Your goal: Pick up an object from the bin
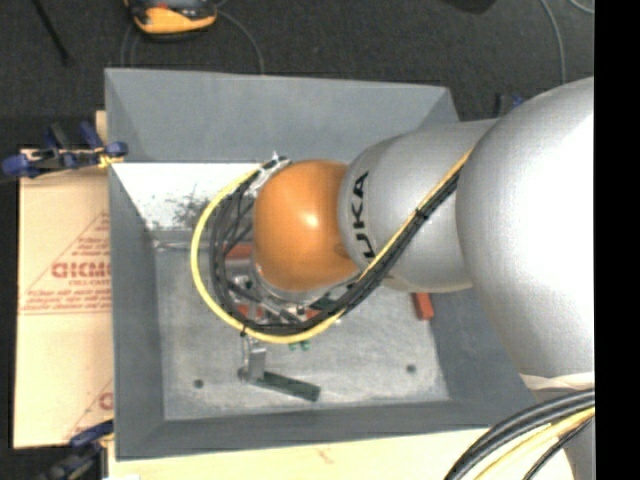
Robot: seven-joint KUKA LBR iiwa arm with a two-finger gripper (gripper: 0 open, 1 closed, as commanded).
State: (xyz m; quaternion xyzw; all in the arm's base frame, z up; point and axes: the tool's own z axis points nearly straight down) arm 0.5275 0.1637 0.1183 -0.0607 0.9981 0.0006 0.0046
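My gripper (251, 360) hangs below the orange wrist cover, low over the front left part of the bin floor. Its tip stands at the left end of a dark, flat, bar-shaped thing (289, 384) that lies slanted on the floor near the front wall. I cannot tell whether the gripper touches the bar or holds it. A small red-brown thing (424, 306) lies on the floor at the right, partly hidden under the arm.
The arm with its orange cover and looped cables covers the middle and right of the bin. Bare grey floor shows left of the gripper and along the front wall. Dark specks lie on the back left slope.
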